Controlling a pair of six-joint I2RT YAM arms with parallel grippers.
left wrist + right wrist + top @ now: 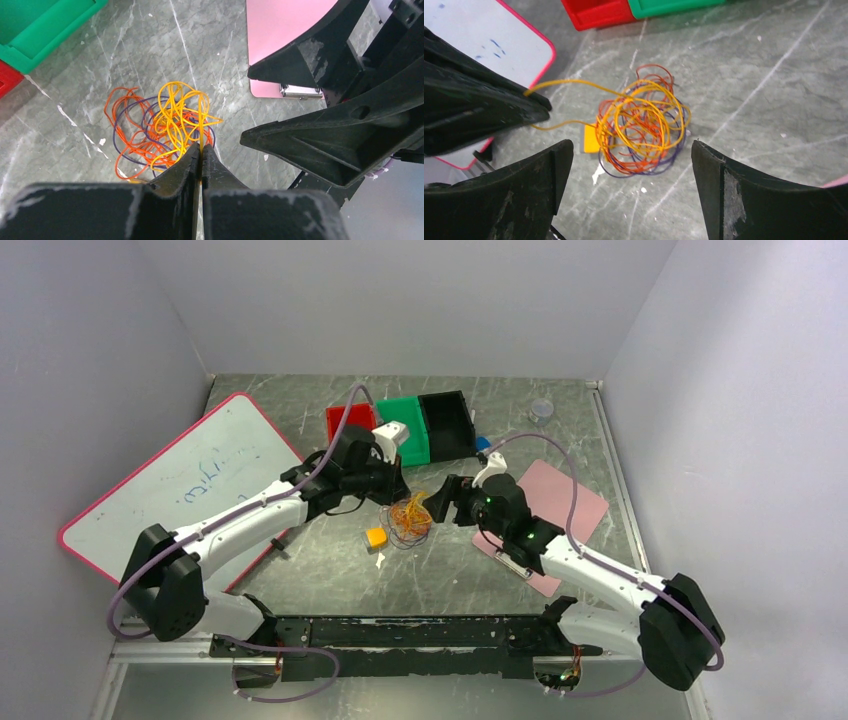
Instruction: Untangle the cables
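Observation:
The cables (410, 518) lie in a fist-sized tangle of orange, yellow and purple loops on the grey tabletop between the two arms. My left gripper (201, 148) is shut on one yellow strand (574, 84), which stretches from the tangle (644, 127) to its fingertips. In the top view the left gripper (393, 490) sits just left of the tangle. My right gripper (630, 146) stands wide open just short of the tangle, nothing between its fingers. The right gripper (443, 502) faces the left one across the cables (160, 127).
Red (350, 422), green (405, 430) and black (447, 425) bins stand behind the tangle. A pink-edged whiteboard (180, 480) lies at left and a pink clipboard (565, 502) under the right arm. A small yellow block (376, 537) rests beside the cables.

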